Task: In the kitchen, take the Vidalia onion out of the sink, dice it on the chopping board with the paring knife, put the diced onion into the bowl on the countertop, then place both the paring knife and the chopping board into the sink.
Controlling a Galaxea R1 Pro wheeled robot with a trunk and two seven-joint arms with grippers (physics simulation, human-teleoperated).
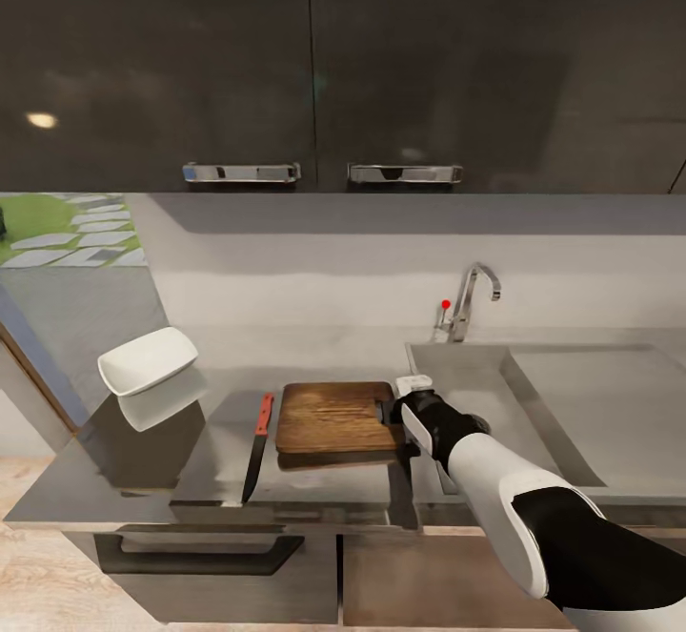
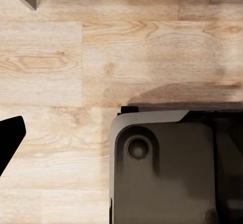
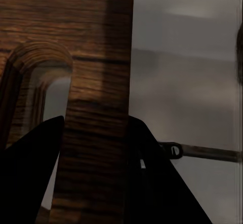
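The right gripper (image 1: 400, 415) clamps the near-sink end of the chopping board (image 1: 335, 417), one finger (image 3: 30, 168) in its oval hole, the other outside the edge. The board lies on the glossy grey countertop (image 1: 114, 479), between the paring knife (image 1: 258, 445) and the sink (image 1: 572, 403). The white bowl (image 1: 148, 360) sits farther left. Dark cabinets (image 1: 314, 60) hang above. The left wrist view shows wooden floor (image 2: 61, 82); the left gripper's state cannot be told.
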